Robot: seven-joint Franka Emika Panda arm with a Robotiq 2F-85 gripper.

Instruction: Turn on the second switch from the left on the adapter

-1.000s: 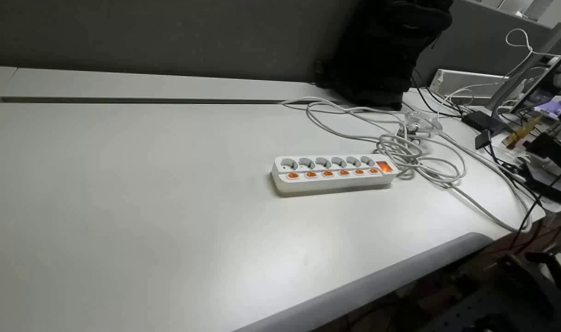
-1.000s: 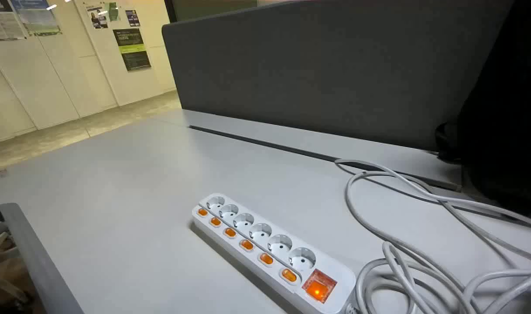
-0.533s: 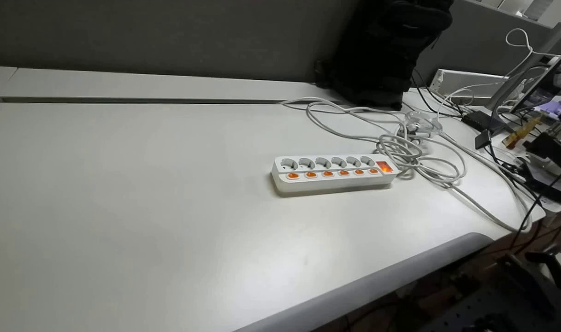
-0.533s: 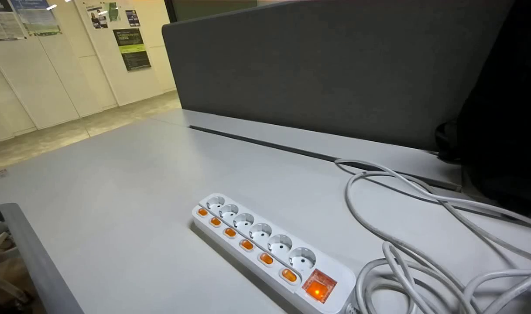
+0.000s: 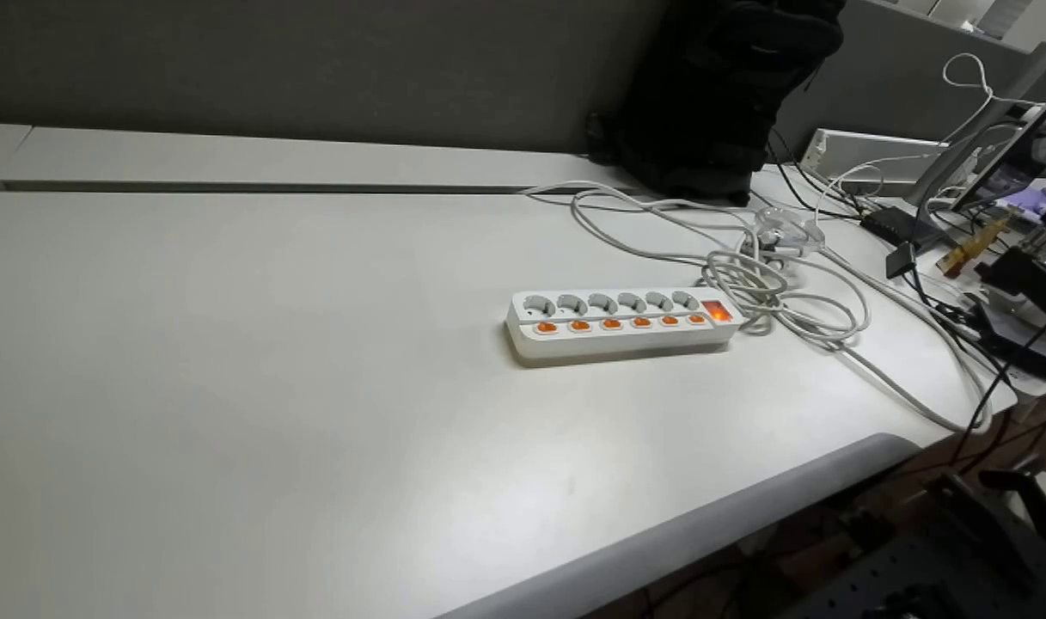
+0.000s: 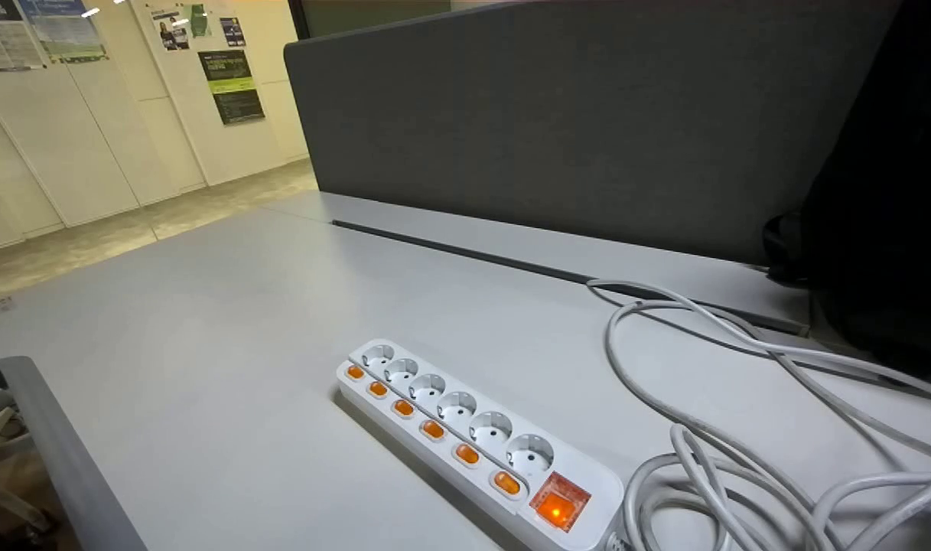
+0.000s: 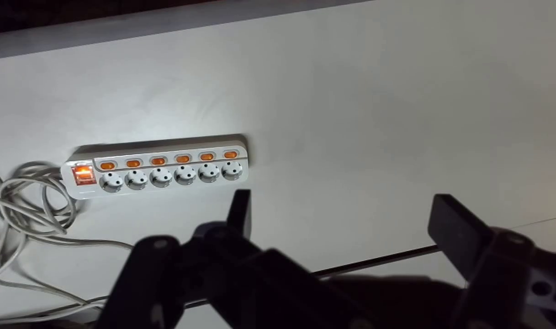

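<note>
Fingers [image 7: 458, 237] stand spread wide low in the wrist view, and the worktop [image 7: 351, 128] shows through the gap between their tips. Up and left of them in that view, and apart from them, lies the adapter [image 7: 154, 167], flat, with its sockets [image 7: 185, 174] facing up. Its long axis runs nearly parallel to the grey edge [image 7: 168, 28] of the worktop, the switch row [image 7: 182, 158] on the side toward that edge and the sockets toward the narrow slot [image 5: 273, 186] at the back. The second switch [image 5: 580, 326], counted from the left in both exterior views, sits one in from the end; whether it is on, I cannot tell. Past that end, a broad stretch of worktop runs leftward in both exterior views. The opposite end, bearing the large lit switch [image 6: 558, 509], points to the coiled cables [image 5: 746, 279] just beside it, which crowd that side. Farther back, a black backpack [image 5: 720, 94] stands in front of the dark partition [image 6: 572, 138].
</note>
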